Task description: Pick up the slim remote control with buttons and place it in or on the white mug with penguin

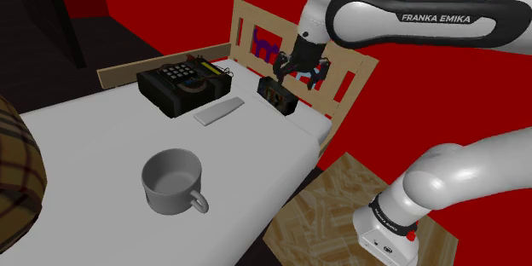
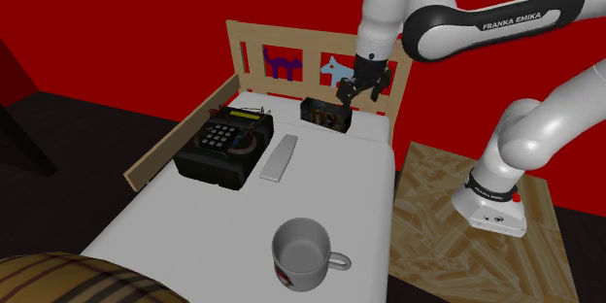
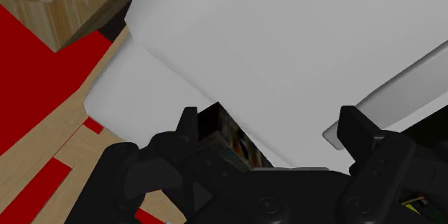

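The slim pale grey remote (image 1: 217,112) (image 2: 282,157) lies flat on the white bed, beside a black telephone. In the wrist view the remote (image 3: 402,90) lies past the right-hand finger. A plain grey-white mug (image 1: 175,181) (image 2: 304,251) stands upright near the bed's foot, its handle toward the stand side, with a small dark mark low on its wall. My gripper (image 1: 300,72) (image 2: 352,92) (image 3: 271,133) hangs open and holds nothing, just above a small dark box by the headboard, apart from the remote.
A black telephone with a keypad (image 1: 183,85) (image 2: 228,143) sits by the wooden side rail. The small dark box (image 1: 278,94) (image 2: 325,114) stands against the slatted headboard (image 1: 256,26). A brown checked cushion (image 1: 13,179) lies at the bed's foot. Red walls surround the bed.
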Robot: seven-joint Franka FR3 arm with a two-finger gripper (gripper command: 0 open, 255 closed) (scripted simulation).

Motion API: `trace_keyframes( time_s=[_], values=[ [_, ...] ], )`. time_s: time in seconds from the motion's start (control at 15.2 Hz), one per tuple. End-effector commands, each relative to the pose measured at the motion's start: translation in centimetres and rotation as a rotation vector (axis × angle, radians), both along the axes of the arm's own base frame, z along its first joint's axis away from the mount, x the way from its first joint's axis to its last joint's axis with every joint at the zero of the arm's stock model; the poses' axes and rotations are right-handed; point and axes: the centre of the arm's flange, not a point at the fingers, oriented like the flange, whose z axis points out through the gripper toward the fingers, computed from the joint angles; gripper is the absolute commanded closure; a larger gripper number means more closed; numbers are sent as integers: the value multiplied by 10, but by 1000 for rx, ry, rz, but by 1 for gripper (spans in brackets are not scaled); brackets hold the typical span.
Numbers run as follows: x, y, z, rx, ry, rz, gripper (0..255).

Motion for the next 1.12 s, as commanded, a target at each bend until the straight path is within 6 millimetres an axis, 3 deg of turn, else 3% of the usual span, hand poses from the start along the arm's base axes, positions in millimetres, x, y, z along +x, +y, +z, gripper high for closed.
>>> trace_keyframes(
  time_s=[0.0, 0.53, 1.06],
  values=[
    [15, 14, -19, 15, 4, -76, 0],
    [95, 55, -77, 67, 23, -360, 0],
    [182, 75, -136, 120, 42, -643, 0]
  ],
)
